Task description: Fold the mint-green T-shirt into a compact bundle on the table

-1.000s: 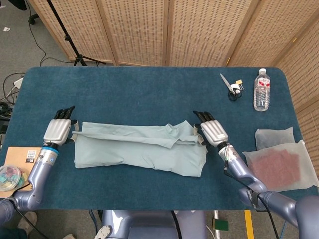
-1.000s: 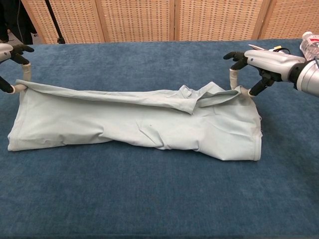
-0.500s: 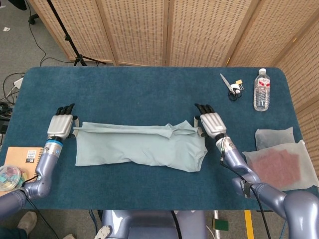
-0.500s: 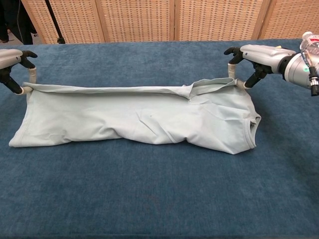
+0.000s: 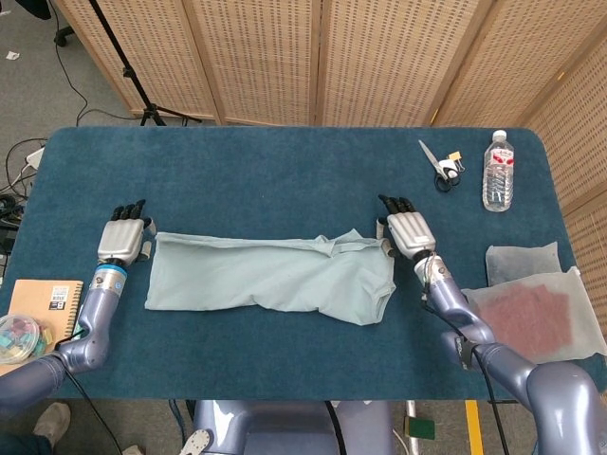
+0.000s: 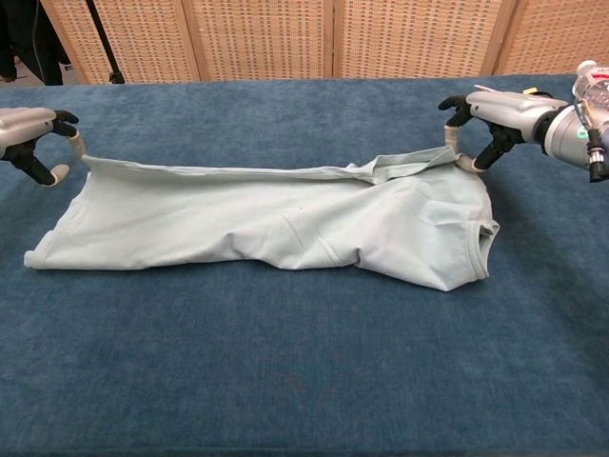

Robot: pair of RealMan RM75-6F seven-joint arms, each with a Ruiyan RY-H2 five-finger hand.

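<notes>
the left hand (image 6: 33, 129) hangs low at the t-shirt's (image 5: 270, 275) far-left corner, fingers apart, one fingertip still touching the cloth. the right hand (image 6: 495, 112), palm down, pinches the far-right edge. the shirt lies folded lengthwise across the table (image 5: 285, 180).

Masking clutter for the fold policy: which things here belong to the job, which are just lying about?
Job: mint-green T-shirt, left hand, right hand, table.

Lying about: scissors, water bottle, notebook, pouches, plastic container.
</notes>
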